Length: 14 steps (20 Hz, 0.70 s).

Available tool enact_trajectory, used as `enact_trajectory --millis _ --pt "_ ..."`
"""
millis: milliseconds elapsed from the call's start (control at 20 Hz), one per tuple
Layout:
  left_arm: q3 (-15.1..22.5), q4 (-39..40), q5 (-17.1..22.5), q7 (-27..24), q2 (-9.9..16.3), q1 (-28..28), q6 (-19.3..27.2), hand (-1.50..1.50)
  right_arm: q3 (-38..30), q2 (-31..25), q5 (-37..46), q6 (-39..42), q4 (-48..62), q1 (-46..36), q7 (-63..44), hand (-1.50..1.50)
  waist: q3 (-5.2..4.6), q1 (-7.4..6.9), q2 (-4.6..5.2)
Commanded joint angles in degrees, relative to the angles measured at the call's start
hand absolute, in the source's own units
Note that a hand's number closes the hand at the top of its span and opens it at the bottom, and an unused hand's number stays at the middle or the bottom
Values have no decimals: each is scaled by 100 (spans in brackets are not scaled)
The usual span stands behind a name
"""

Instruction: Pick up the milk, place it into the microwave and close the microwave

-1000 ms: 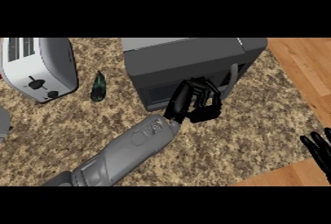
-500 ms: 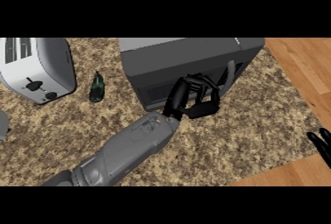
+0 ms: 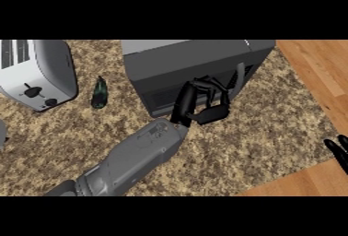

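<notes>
Head view: milk not visible anywhere. Left hand (image 3: 202, 102) fingers curled, holding nothing seen, against the closed dark-grey microwave (image 3: 190, 69) front. Right hand (image 3: 339, 152) cut off at right edge, fingers straight. Toaster (image 3: 35, 73) left, dark bottle (image 3: 100, 93) lying beside it.

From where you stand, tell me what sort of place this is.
Most likely a kitchen: a speckled stone-look countertop carries a dark grey microwave and a silver two-slot toaster, with wooden flooring beyond the counter's edge.
</notes>
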<state>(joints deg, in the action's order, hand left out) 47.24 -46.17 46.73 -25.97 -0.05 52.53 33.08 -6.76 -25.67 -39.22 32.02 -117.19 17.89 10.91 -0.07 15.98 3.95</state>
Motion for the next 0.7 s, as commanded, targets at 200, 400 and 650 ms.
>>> enact_trajectory --millis 200,400,650 --pt "-304 626 256 -328 5 280 147 150 100 -58 -230 107 -178 -67 -59 -150 -11 58 106" --pt "-329 622 404 -406 5 352 193 150 102 -161 -291 177 -203 -96 -119 -150 -7 84 127" --pt "-283 680 491 -581 5 338 234 150 115 -277 -428 244 -327 -84 -201 -150 -12 146 140"
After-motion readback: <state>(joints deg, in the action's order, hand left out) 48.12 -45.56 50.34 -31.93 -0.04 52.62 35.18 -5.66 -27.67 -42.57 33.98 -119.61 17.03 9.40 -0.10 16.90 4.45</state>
